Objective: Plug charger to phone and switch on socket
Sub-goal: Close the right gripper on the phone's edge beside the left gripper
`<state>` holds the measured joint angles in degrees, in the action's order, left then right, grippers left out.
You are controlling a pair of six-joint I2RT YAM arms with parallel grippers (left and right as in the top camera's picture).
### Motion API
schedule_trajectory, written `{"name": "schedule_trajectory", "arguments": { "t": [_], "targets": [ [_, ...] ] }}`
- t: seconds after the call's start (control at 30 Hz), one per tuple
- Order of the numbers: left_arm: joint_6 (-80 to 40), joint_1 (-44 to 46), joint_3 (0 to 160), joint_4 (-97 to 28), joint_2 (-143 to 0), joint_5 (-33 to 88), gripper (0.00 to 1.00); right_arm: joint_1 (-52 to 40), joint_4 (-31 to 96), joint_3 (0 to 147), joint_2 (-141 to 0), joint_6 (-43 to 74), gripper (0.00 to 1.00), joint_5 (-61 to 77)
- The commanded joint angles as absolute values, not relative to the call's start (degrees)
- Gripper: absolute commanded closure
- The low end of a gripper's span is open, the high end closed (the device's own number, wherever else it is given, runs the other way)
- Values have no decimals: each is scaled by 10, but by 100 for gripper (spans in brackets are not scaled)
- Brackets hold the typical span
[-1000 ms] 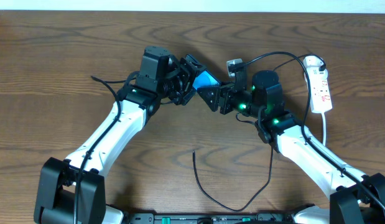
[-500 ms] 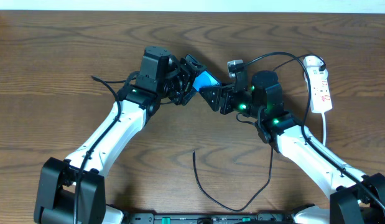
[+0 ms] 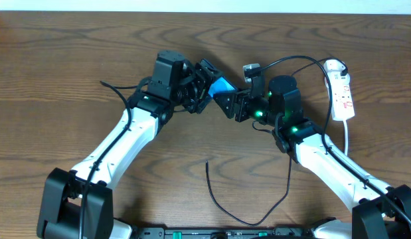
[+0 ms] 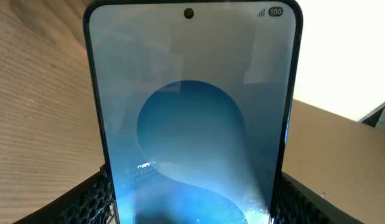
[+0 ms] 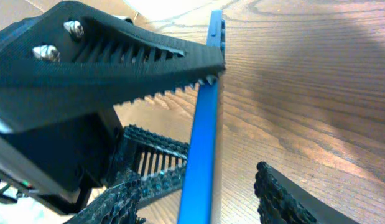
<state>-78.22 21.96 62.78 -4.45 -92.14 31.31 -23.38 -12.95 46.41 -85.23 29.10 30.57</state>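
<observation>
Since a moment ago my left arm has edged slightly rightward, carrying the phone (image 4: 192, 124) with it. It stands clear of the tabletop (image 3: 59, 66), its lower end clamped in my left jaws. My right jaws straddle its thin edge, partly open: neither toothed finger (image 5: 180, 68) touches it. The charger (image 3: 207, 172) lies loose between my arms, and the socket (image 3: 342, 96) sits far right.

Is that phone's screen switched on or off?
On. The phone glows blue, with signal bars and a battery mark lit along its top edge.
</observation>
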Motion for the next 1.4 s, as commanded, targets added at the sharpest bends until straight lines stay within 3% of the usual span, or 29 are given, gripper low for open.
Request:
{"name": "schedule_trajectory", "arguments": {
  "t": [0.0, 0.3, 0.43, 0.67, 0.9, 1.13, 1.33, 1.37],
  "targets": [
    [-786, 223, 632, -37, -907, 312, 93, -237, -129, 475, -853, 289, 44, 301],
    [-786, 223, 632, -37, -907, 312, 93, -237, -129, 475, -853, 289, 54, 301],
    [-785, 223, 632, -37, -907, 312, 93, -237, -129, 475, -853, 289, 64, 301],
    [-785, 223, 632, -37, -907, 312, 93, -237, -129, 475, -853, 289, 68, 301],
    [-785, 223, 632, -37, -907, 308, 93, -237, -129, 475, -853, 289, 90, 301],
    [-785, 223, 632, -37, -907, 308, 93, -237, -129, 475, -853, 289, 98, 301],
    [-785, 223, 632, -37, -907, 308, 92, -237, -129, 475, -853, 289, 99, 301],
    [-785, 223, 632, -37, -907, 308, 83, -237, -129, 475, -853, 289, 99, 301]
  ]
}}
